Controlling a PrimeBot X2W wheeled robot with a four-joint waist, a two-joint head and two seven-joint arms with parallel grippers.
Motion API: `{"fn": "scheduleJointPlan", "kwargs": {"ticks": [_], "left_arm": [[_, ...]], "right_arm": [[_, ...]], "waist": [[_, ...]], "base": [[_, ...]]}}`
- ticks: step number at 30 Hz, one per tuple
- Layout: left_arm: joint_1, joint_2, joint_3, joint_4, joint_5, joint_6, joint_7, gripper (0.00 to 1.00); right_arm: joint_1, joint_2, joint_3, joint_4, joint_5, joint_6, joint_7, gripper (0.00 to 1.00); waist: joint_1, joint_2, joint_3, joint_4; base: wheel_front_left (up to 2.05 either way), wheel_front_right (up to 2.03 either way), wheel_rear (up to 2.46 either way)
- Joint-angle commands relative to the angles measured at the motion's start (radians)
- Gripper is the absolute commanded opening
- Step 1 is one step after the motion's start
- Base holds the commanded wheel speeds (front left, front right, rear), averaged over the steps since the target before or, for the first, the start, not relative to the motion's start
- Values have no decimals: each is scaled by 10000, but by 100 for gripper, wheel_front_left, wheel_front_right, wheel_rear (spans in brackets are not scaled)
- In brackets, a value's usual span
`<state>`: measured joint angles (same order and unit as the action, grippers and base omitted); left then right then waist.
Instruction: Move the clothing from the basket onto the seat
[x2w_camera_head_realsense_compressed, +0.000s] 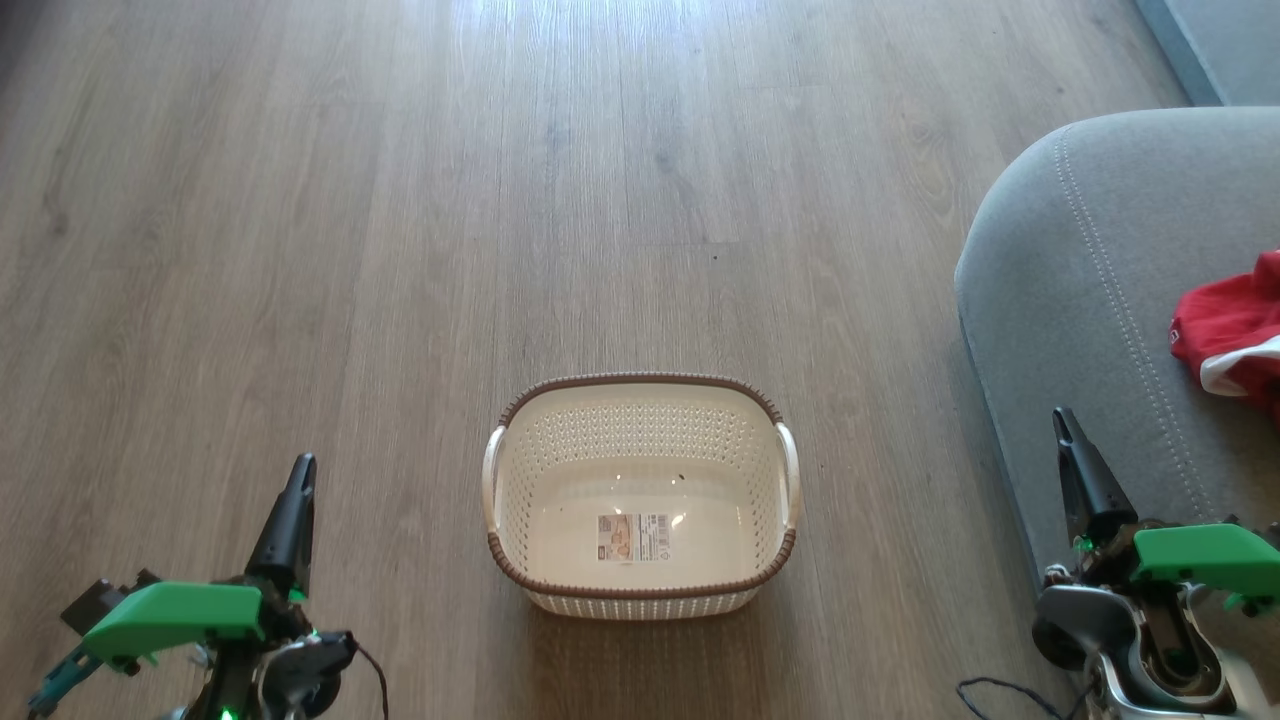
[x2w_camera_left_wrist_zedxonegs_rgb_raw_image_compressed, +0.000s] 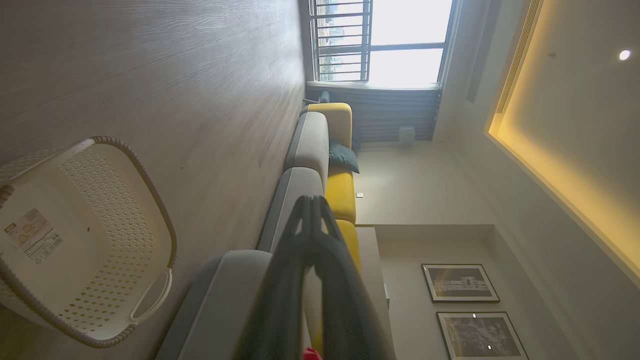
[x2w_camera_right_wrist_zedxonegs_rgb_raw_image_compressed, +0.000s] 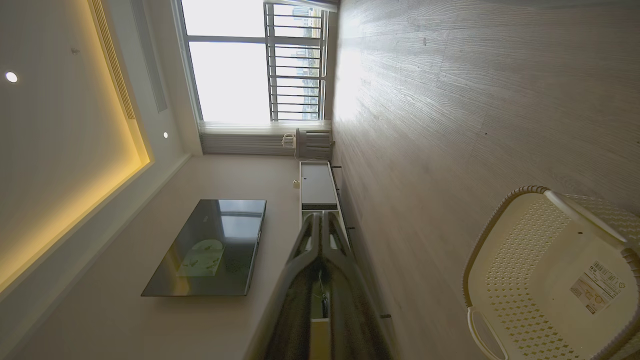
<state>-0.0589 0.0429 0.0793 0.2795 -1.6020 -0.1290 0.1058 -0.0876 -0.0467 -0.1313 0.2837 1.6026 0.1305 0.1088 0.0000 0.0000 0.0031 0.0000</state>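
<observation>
Head view shows clothing (x2w_camera_head_realsense_compressed: 1225, 325) on seat (x2w_camera_head_realsense_compressed: 1080, 250) beyond closed, empty right end effector (x2w_camera_head_realsense_compressed: 1063, 420)

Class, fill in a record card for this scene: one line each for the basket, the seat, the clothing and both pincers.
Basket: upright on the wood floor, with nothing inside but its label sticker.
Seat: grey cushion, to the right of the basket.
Clothing: red garment with a white band, lying on the seat at the head view's right edge.
Left pincer: shut, holding nothing, over the floor.
Right pincer: shut, holding nothing, by the seat.
</observation>
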Motion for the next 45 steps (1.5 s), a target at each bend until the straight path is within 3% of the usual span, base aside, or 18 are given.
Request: {"fn": "scheduleJointPlan", "kwargs": {"ticks": [1,45], "left_arm": [[-491,74,346,-344,-66,-17,75,0],[-491,74,344,-344,-67,-17,74,0]], "right_arm": [[-204,-35,174,-389,60,2,44,0],[-203,-35,175,-389,61,2,43,0]], "waist": [[0,0,0,0],[0,0,0,0]], "base": [[0,0,0],[0,0,0]]}}
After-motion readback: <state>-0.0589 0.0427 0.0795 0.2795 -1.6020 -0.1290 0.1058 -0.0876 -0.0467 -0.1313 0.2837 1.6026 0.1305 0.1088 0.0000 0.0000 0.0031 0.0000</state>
